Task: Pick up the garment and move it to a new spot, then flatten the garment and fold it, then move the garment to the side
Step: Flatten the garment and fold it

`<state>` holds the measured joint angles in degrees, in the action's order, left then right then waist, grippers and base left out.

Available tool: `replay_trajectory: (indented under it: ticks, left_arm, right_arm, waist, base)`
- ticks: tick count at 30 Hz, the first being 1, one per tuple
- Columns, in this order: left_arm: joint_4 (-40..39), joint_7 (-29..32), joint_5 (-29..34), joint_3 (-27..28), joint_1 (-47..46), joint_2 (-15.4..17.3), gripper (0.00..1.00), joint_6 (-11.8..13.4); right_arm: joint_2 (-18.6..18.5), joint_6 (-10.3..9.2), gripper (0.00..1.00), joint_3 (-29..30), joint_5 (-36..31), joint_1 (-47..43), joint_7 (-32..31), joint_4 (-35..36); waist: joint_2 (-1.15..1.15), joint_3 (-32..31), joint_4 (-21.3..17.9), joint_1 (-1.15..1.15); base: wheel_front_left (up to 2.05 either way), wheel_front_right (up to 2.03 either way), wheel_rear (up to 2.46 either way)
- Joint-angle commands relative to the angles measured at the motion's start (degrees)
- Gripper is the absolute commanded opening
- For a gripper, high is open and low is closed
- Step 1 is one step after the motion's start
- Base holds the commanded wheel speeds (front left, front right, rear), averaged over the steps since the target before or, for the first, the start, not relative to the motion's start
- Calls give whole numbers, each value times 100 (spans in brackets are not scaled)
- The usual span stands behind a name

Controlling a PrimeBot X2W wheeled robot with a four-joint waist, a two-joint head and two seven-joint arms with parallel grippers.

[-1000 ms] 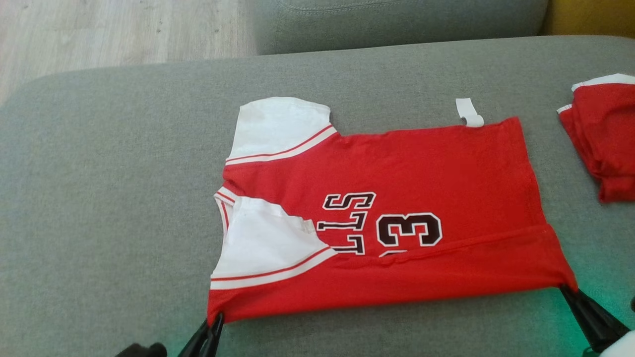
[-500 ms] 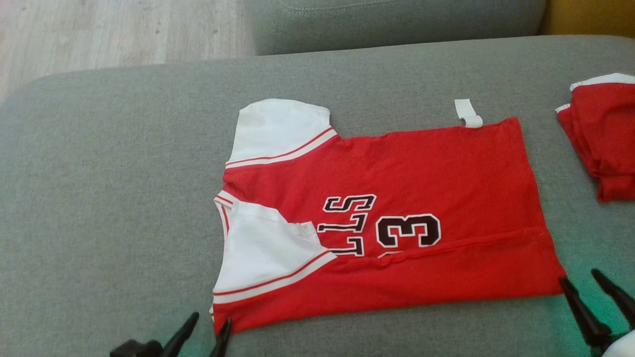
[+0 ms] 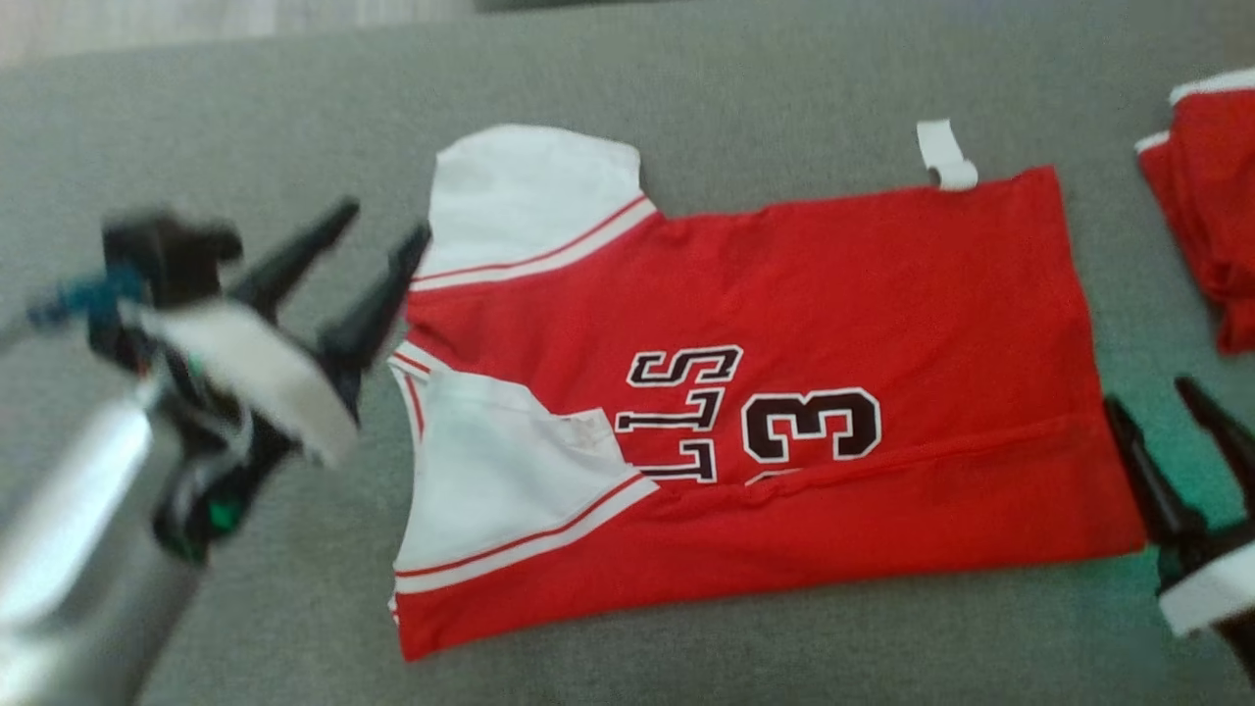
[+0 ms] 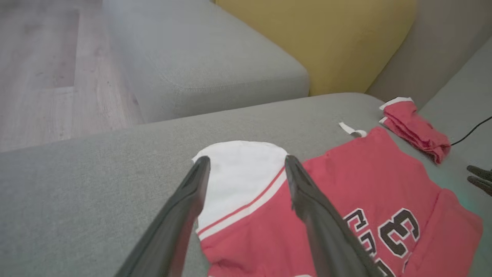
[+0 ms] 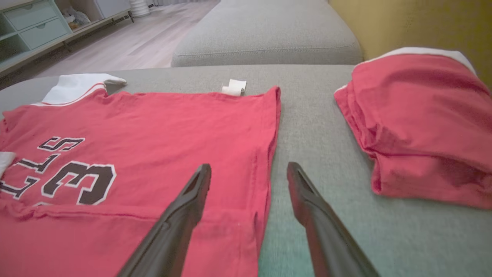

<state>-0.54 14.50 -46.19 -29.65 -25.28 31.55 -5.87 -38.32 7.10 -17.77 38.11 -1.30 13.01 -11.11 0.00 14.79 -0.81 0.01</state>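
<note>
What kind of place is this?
Probably a home living room: the red jersey lies on a grey sofa, with a wooden floor and a pale cabinet with drawers nearby.

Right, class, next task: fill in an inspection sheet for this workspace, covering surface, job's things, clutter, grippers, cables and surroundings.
Surface: grey sofa cushion, fabric, no stains seen.
Job's things: red jersey with white sleeves lies flat, its near long edge folded over; a white label sticks out at the far edge.
Clutter: second red garment, folded, apart from the jersey on the right.
Grippers: left gripper open beside the far sleeve; right gripper open at the hem; both hold nothing.
Cables: thin dark cable on the cushion beyond the second garment.
Surroundings: wooden floor, yellow cushion, drawer unit.
</note>
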Motion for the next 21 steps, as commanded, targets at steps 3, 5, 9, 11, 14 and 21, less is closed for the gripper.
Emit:
replay_trajectory:
  ticks: [3, 5, 9, 11, 14, 21]
  left_arm:
    - [416, 839, -408, 110, -1058, 178, 100, -100]
    - [732, 1353, -647, -11, -1489, 244, 100, -131]
    - [1403, 2104, -1207, -65, -2173, 325, 100, -154]
    - [1582, 2398, -1346, -141, -2323, 389, 100, -157]
    - [1724, 2517, -1312, -270, -2517, 510, 100, -159]
    - [1911, 2582, -1724, -277, -2707, 437, 100, -160]
  right_arm:
    - [-160, 39, 100, 74, -141, 265, -55, 270]
    - [-130, 39, 100, 105, -207, 368, -111, 327]
    - [-31, 39, 100, 237, -323, 480, -156, 377]
    - [12, 39, 100, 280, -354, 478, -162, 392]
    - [72, 39, 100, 341, -391, 485, -170, 418]
    - [183, 39, 100, 456, -455, 531, -184, 433]
  waist:
    - [0, 583, -220, -1]
    - [0, 760, -312, -1]
    - [0, 1071, -518, -1]
    - [0, 1152, -574, -1]
    - [0, 1263, -638, -1]
    - [0, 1414, -735, -1]
  base:
    - [0, 0, 0]
    - [0, 0, 0]
    - [0, 0, 0]
    - [0, 0, 0]
    - [0, 0, 0]
    - [0, 0, 0]
